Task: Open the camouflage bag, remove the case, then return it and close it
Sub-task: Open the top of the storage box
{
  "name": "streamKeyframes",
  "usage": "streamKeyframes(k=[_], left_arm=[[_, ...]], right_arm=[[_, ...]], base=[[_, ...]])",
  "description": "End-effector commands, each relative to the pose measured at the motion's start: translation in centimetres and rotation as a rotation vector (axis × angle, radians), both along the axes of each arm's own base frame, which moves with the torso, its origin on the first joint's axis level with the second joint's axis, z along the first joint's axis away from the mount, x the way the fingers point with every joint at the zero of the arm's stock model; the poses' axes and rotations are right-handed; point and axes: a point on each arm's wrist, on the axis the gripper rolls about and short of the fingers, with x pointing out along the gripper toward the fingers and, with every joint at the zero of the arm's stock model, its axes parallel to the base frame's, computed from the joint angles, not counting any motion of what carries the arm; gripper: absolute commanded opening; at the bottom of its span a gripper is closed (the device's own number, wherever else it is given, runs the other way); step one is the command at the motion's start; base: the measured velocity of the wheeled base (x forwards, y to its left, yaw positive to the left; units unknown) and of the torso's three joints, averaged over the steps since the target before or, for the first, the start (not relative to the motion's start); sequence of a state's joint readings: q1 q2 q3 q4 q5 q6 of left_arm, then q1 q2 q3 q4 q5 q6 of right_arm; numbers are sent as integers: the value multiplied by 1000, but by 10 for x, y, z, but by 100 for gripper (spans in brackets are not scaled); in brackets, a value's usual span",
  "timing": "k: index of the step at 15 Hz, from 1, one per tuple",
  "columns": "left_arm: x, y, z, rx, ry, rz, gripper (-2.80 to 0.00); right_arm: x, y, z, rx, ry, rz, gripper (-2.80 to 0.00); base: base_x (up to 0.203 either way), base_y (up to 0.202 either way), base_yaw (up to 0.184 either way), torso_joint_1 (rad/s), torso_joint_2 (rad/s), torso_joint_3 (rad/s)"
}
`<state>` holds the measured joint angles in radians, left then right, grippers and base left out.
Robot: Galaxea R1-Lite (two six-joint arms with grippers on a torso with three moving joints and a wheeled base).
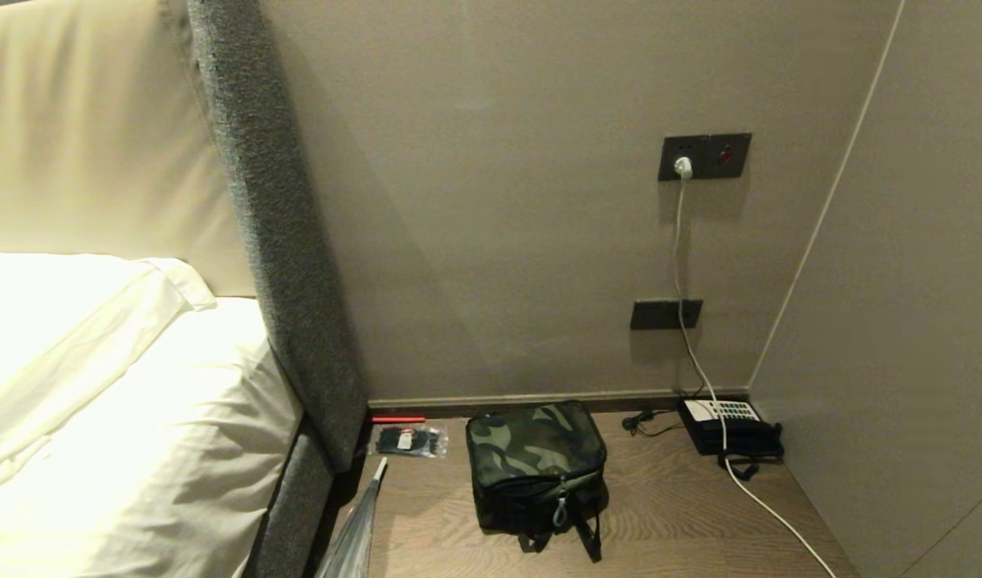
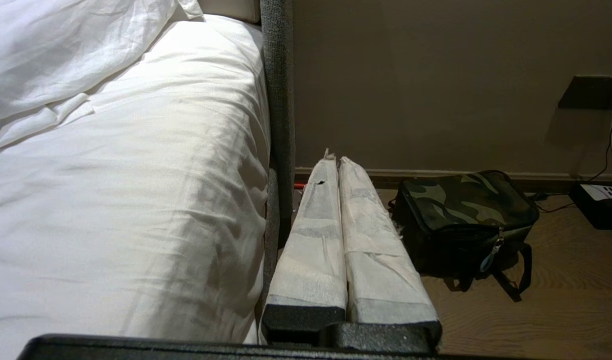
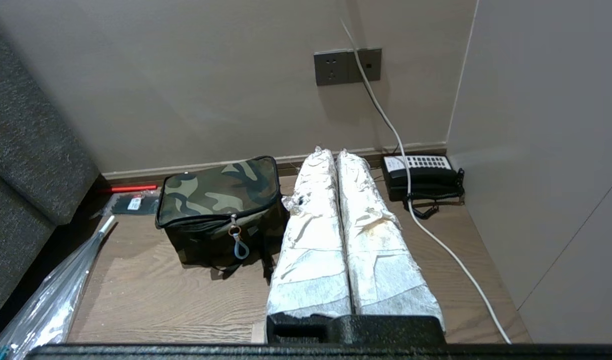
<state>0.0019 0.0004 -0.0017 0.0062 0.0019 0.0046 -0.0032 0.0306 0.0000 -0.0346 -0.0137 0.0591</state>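
The camouflage bag (image 1: 535, 467) stands zipped shut on the wooden surface by the wall, its zipper pull with a pale blue loop (image 3: 239, 246) hanging down the front. It also shows in the left wrist view (image 2: 466, 215) and the right wrist view (image 3: 219, 205). The case is hidden. My left gripper (image 2: 335, 160) is shut and empty, well short of the bag, between the bed's edge and the bag. My right gripper (image 3: 331, 152) is shut and empty too, held back from the bag, on the telephone's side of it. Neither arm shows in the head view.
A black telephone (image 1: 730, 427) with a white keypad sits in the corner, a white cable (image 1: 768, 506) trailing past it from the wall socket (image 1: 704, 156). A clear packet of black ties (image 1: 410, 441) and a red stick (image 1: 396, 419) lie by the grey headboard (image 1: 282, 241). The bed (image 1: 113, 417) is at the left, with a clear wrapped umbrella (image 1: 354, 530) beside it.
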Motion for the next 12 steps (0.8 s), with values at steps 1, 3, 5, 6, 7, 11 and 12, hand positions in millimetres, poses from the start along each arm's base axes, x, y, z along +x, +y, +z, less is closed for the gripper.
streamKeyframes(k=[1,3,5,6,7,11,12], left_arm=[[0,0,0,0,0,2,-280],[0,0,0,0,0,1,-280],[0,0,0,0,0,0,-280],[0,0,0,0,0,0,-280],[0,0,0,-1,0,2,-280],[0,0,0,0,0,1,-280],[0,0,0,0,0,1,-280]], right_arm=[[1,0,-5,-1,18,0,-280],[1,0,-5,0,18,0,-280],[1,0,-5,0,18,0,-280],[1,0,-5,1,18,0,-280],[1,0,-5,1,18,0,-280],[1,0,-5,0,17,0,-280],[1,0,-5,1,18,0,-280]], base=[[0,0,0,0,0,0],[0,0,0,0,0,0],[0,0,0,0,0,0],[0,0,0,0,0,0],[0,0,0,0,0,0],[0,0,0,0,0,0],[0,0,0,0,0,0]])
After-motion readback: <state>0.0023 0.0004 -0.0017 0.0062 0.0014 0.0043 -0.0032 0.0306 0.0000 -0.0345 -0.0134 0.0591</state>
